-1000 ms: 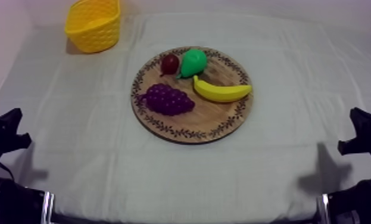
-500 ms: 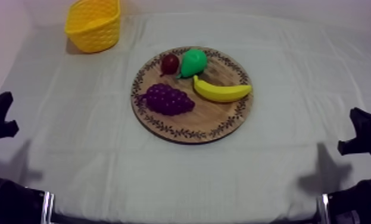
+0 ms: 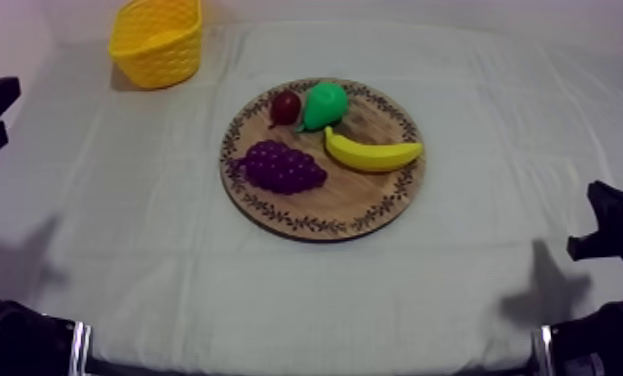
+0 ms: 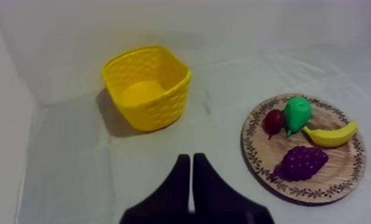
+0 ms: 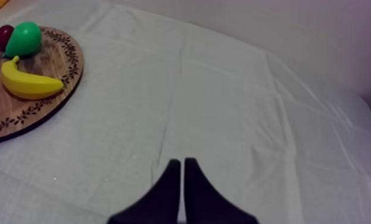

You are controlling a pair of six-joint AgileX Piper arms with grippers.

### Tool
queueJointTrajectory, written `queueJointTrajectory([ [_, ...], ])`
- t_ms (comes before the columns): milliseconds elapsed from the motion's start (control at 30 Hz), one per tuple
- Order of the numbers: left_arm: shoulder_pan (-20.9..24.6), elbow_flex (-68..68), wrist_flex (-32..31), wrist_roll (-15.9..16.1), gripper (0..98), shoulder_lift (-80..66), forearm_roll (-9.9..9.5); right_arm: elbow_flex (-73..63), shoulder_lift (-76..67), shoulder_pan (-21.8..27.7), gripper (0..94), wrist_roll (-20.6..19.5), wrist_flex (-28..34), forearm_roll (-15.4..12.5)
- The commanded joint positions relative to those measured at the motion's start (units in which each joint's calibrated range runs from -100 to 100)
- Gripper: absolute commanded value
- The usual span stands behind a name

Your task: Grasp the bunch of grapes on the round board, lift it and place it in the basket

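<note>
On the round wooden board (image 3: 325, 208), toward its left rim: the bunch of grapes (image 3: 280, 166), purple, lying flat, stem end toward the left rim. Untouched by either gripper.

Toward the board's far rim: a small red fruit (image 3: 285, 105) and a green pear (image 3: 325, 104), side by side and touching, the pear tilted with its narrow end toward the red fruit. Just beside the pear, on the board's right half: a yellow banana (image 3: 372, 153), curved, one tip close under the pear, the other pointing at the right rim. Grapes apart from the red fruit and from the banana.

Board itself about the middle of the table (image 3: 175, 260), on the grey-white cloth, ringed by a dark leaf pattern along the rim.

At the table's far left corner: the yellow basket (image 3: 160, 55), upright, woven-looking wall, well apart from the board.

Left gripper (image 4: 191, 159): black fingers pressed together in a narrow wedge, clamped on nothing, raised at the table's left edge, pointing over the bare cloth between basket and board.

Right gripper (image 5: 181, 162): fingers likewise together, nothing between them, low at the table's right edge, over bare cloth well to the right of the board.
</note>
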State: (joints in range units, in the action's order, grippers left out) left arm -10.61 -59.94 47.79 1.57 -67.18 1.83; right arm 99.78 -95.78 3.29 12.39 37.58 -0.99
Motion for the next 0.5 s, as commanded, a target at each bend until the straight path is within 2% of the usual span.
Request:
queueJointTrajectory([
  [0,-1.4,4.4,0.0,0.0,0.0,5.9,0.05,0.0,0.0,0.0,0.3,0.0,0.0,0.0],
  [233,-5.1,12.5,0.3,1.4,0.0,16.0,0.33,0.0,0.0,0.0,0.3,0.0,0.0,0.0],
  [467,-6.6,18.4,2.5,5.0,0.0,24.4,3.18,0.0,0.0,0.0,0.3,0.0,0.0,0.0],
])
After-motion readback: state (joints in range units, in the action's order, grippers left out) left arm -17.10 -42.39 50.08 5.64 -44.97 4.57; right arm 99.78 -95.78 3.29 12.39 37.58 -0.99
